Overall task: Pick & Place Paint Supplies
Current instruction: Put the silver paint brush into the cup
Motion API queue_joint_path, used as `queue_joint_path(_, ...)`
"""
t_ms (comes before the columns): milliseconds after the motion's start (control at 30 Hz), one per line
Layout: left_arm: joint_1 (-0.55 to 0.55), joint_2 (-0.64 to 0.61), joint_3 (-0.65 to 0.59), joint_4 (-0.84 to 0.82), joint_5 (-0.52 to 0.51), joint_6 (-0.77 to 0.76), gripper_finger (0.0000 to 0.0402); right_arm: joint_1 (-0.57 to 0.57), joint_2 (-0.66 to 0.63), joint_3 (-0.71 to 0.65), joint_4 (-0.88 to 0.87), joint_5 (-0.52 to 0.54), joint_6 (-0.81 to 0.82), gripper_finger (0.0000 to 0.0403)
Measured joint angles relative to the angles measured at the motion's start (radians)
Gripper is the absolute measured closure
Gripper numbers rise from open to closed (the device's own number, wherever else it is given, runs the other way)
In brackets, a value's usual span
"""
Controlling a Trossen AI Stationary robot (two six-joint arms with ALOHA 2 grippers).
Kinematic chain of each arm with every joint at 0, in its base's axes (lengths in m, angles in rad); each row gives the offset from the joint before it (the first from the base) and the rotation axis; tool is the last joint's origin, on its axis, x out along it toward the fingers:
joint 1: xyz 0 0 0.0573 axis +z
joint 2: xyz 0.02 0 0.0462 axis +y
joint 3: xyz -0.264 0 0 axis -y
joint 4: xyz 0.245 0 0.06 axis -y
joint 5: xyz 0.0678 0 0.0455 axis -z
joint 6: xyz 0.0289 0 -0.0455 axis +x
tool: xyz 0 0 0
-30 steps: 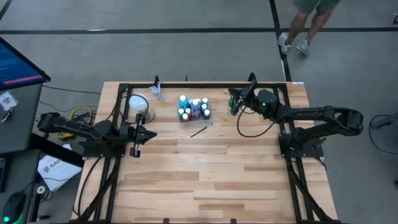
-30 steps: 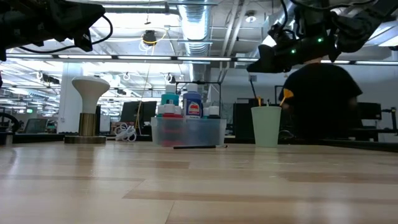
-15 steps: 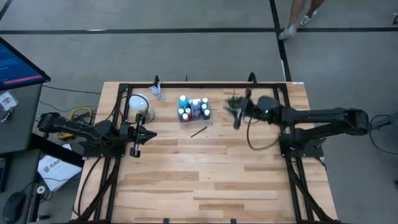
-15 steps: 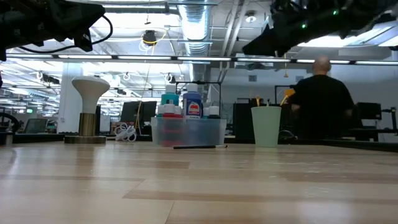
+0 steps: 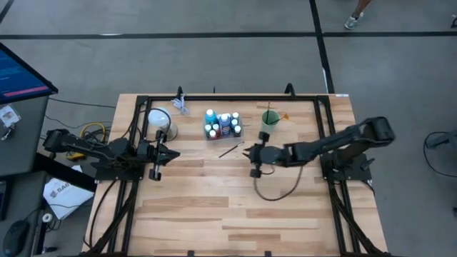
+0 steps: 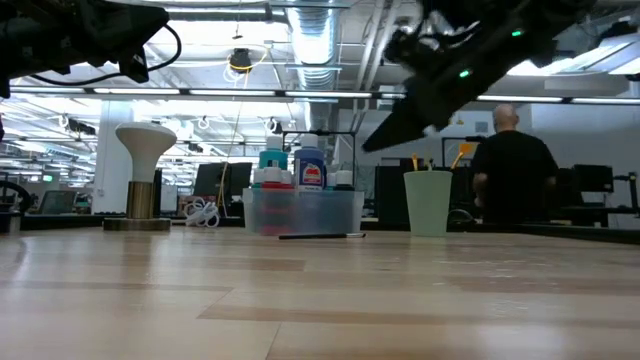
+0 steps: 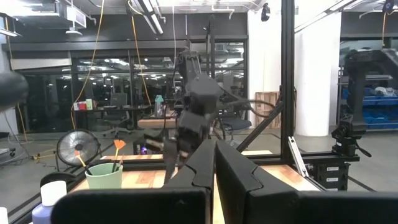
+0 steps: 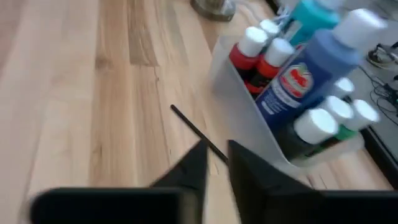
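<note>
Right claw swung from translucent green cup toward frame centre, fingers nearly together, empty, lining up thin dark brush on worktop.

We see the paint bottles standing upright and packed together in a clear tray at about 12 o'clock on the desk. All are white-capped; a tall blue bottle and a teal one rise above the small red and green ones. A thin dark brush lies flat just beside the tray (toward 5 o'clock). More brushes, one orange-tipped, stand in a green cup.
</note>
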Motion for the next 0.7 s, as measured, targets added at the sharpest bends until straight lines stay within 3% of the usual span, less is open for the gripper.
queue_joint_path(100, 0.0, 0.0, 0.0, 0.0, 0.0, 0.0, 0.04, -0.011, 0.103, 0.088, -0.041, -0.002, -0.025, 0.0392)
queue_joint_path(400, 0.0, 0.0, 0.0, 0.0, 0.0, 0.0, 0.04, -0.08, 0.343, 0.319, -0.168, -0.056, -0.085, 0.0402)
queue_joint_path(700, 0.0, 0.0, 0.0, 0.0, 0.0, 0.0, 0.04, -0.133, 0.452, 0.41, -0.278, -0.078, -0.087, 0.0402)
